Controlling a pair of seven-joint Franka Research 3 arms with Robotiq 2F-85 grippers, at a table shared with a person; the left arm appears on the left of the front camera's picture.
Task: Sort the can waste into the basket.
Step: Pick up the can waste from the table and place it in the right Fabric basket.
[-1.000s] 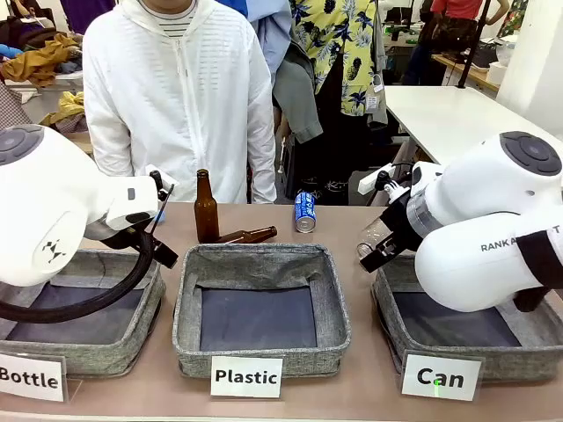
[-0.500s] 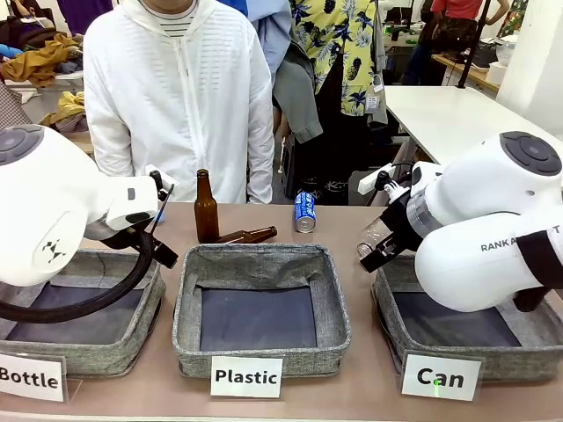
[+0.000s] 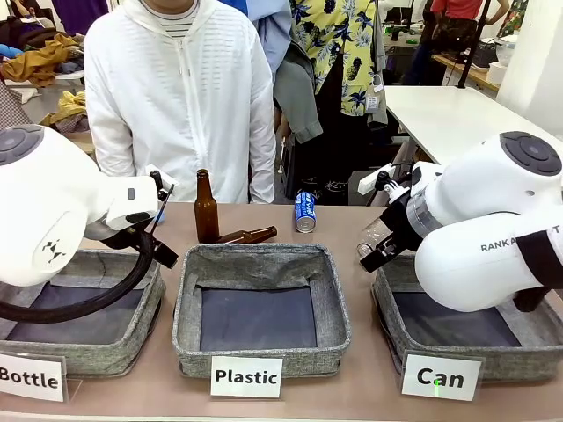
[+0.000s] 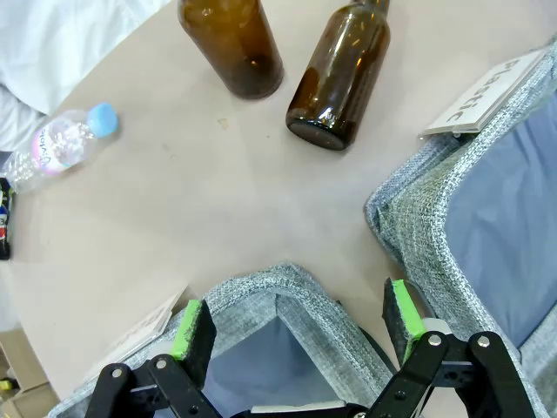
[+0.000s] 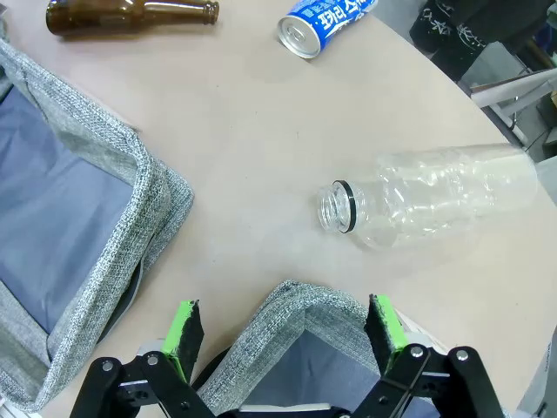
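A dented blue can with white print lies on the table's far side, to the right of the person; the right wrist view has the blue can at its top edge. A dark can is cut off by the left wrist view's left edge. The grey basket carded "Can" stands front right. My right gripper hangs open over that basket's far-left corner, holding nothing. My left gripper is open and empty over a corner of the "Bottle" basket.
A clear plastic bottle lies just beyond the Can basket. One brown bottle stands upright and another lies beside it behind the "Plastic" basket. A small clear bottle with a blue cap lies far left. The person stands at the far edge.
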